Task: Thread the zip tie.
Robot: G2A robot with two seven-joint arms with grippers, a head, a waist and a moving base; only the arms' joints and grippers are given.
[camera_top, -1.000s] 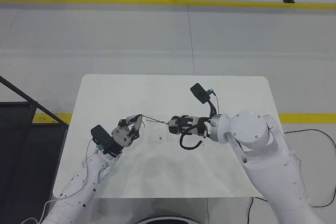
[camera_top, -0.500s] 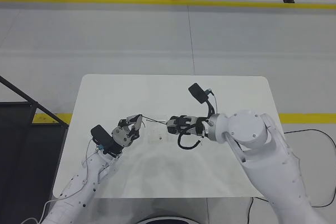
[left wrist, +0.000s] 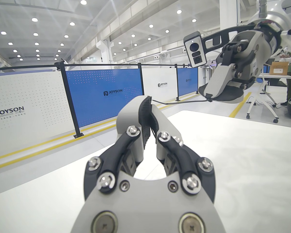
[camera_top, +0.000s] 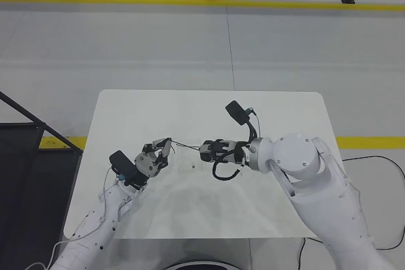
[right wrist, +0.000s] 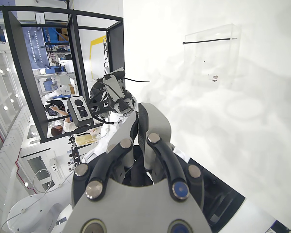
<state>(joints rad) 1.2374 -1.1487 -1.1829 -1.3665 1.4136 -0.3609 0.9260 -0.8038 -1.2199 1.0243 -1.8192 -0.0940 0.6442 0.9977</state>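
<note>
A thin black zip tie (camera_top: 184,144) hangs above the white table (camera_top: 283,115) between my two grippers. My left gripper (camera_top: 164,144) is shut on one end of it. In the left wrist view the strap (left wrist: 179,102) runs from the left gripper (left wrist: 148,99) to the right gripper (left wrist: 209,96), which is shut with a small black head at its fingertips. The right wrist view shows the right gripper (right wrist: 138,107) shut and the left gripper (right wrist: 115,76) facing it, the zip tie (right wrist: 138,81) sticking out of the left one. In the top view the right gripper (camera_top: 202,150) is about a hand's width from the left.
A small clear box (right wrist: 235,56) stands on the table just in front of the grippers, with a second black zip tie (right wrist: 208,41) lying along its top. It shows faintly in the top view as the clear box (camera_top: 187,164). A black frame stands beyond the table's left edge.
The right gripper has shifted slightly left, closer to the left gripper. The left arm has kept still.
</note>
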